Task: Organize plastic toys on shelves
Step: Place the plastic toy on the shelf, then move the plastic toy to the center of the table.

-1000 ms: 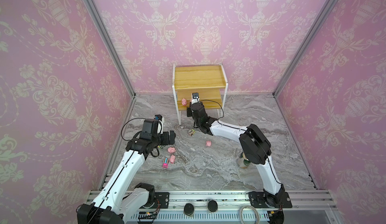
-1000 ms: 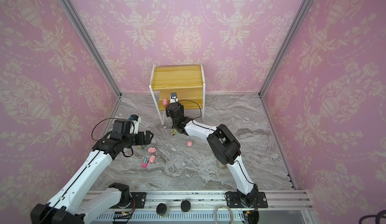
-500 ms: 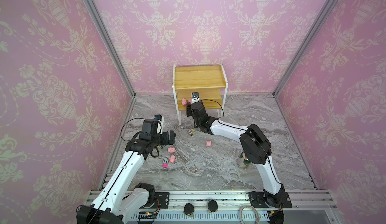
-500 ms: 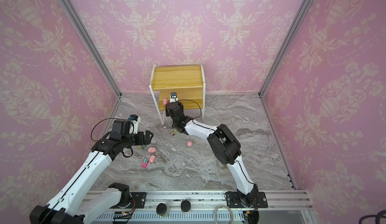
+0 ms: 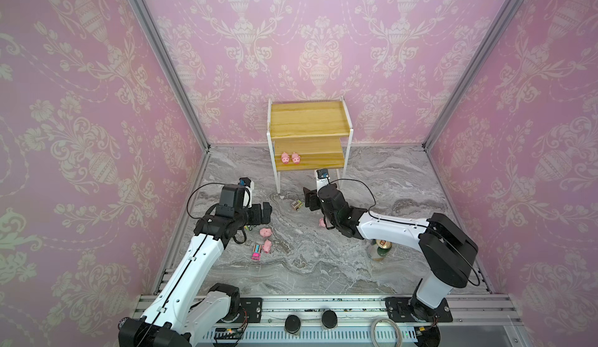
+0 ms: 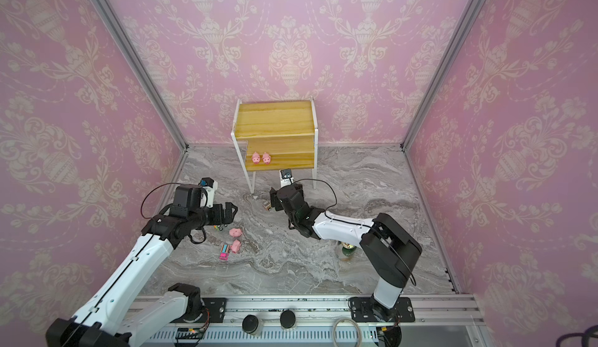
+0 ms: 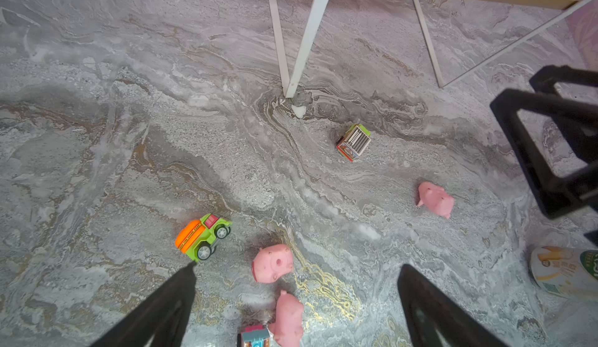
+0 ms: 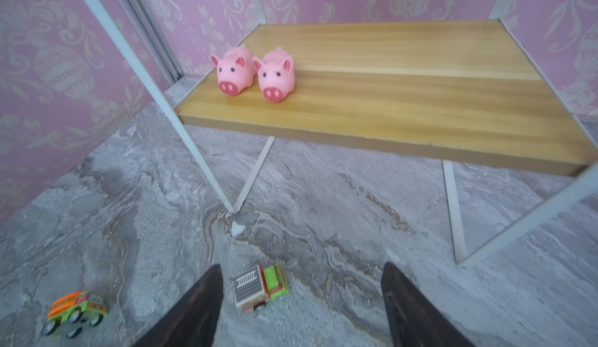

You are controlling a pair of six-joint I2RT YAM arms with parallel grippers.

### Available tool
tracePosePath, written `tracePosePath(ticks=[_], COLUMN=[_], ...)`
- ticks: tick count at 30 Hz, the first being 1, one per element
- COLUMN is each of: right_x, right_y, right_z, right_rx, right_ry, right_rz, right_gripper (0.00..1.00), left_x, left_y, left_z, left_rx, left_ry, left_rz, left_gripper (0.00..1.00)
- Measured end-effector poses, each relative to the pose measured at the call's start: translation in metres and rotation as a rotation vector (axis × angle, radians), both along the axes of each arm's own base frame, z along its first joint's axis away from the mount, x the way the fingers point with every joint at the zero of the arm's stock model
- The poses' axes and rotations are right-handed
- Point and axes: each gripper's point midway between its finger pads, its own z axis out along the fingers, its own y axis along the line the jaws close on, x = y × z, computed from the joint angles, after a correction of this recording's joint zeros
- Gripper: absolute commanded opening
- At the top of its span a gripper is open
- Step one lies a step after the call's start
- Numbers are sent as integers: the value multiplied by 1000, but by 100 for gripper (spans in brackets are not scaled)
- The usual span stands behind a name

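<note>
1. Shelves (image 5: 309, 120): one two-tier rack of yellowish boards on a thin white frame, placed at the back of the grey marbled counter (image 5: 323, 271)
2. Pink pigs, five counted in all. Two are set upright on the lower board (image 5: 323, 159), towards the end on the left arm's side: pig A (image 5: 285, 158) and pig B (image 5: 295, 158), just beside each other, snouts turned towards the arms
3. Three pigs are found on the counter. Pig C (image 7: 273, 263) and pig D (image 7: 289, 319) lie close together. Pig E (image 7: 435, 199) lies well apart from them and is partly hidden by the right arm in both top views
4. Toy trucks, three counted, all on the counter. The orange-green truck (image 7: 202, 237) is seen just beside pig C, the brown-green truck (image 7: 353, 142) near the rack's front leg, and the pink-blue truck (image 5: 256, 252) against pig D
5. Left pincer (image 7: 297, 265): released, fingers spread wide, nothing grasped; it is held above pigs C and D
6. Right pincer (image 8: 301, 265): released, nothing between the fingers; it is held in front of the rack, facing the lower board, with the brown-green truck on the counter beneath it
7. Drink can (image 5: 384, 245): one counted, on the counter, partly covered by the right arm
</note>
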Motion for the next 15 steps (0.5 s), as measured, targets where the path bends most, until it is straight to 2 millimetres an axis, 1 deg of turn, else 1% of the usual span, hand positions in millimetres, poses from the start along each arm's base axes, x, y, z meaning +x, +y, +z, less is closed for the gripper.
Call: tracePosePath(ticks=[3, 8, 12, 15], right_x=[-18, -33, -45, -52], right_y=[-7, -17, -26, -30], right_z=[-8, -30, -52, -63], right_rx=[-14, -51, -86, -101], right_ry=[54, 162, 249, 300], right_rz=[13, 16, 15, 15], right_gripper=[75, 74, 73, 72], left_x=[0, 0, 2, 2], left_y=[0, 0, 0, -2], left_z=[0, -3, -9, -15], left_rx=[0, 3, 7, 15], left_ry=[1, 10, 32, 54], left_rz=[0, 1, 1, -4], left_gripper=[99, 99, 99, 99])
